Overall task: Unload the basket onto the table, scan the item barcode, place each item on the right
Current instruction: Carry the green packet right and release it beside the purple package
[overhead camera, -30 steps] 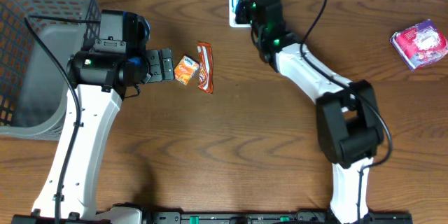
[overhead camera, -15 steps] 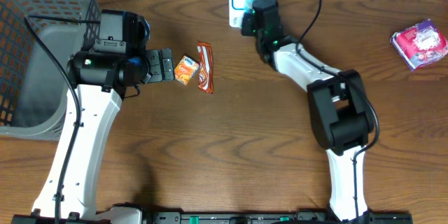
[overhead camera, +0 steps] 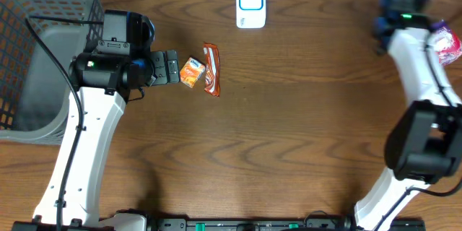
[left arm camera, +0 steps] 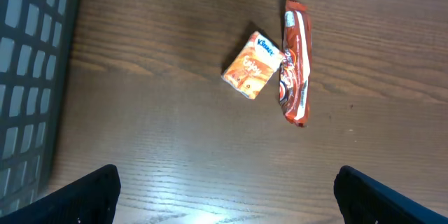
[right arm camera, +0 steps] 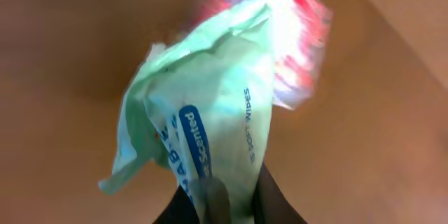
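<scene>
Green wipes pack [right arm camera: 210, 112], now off scanner [overhead camera: 250, 3]

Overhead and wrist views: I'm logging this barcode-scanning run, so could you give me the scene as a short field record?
scanner: white scanner, far table edge, nothing over it
right: right gripper shut on green wipes pack, by pink pack
left: left gripper open, empty, facing orange tissue pack
loose: red snack wrapper beside the tissue pack
side: grey basket
</scene>
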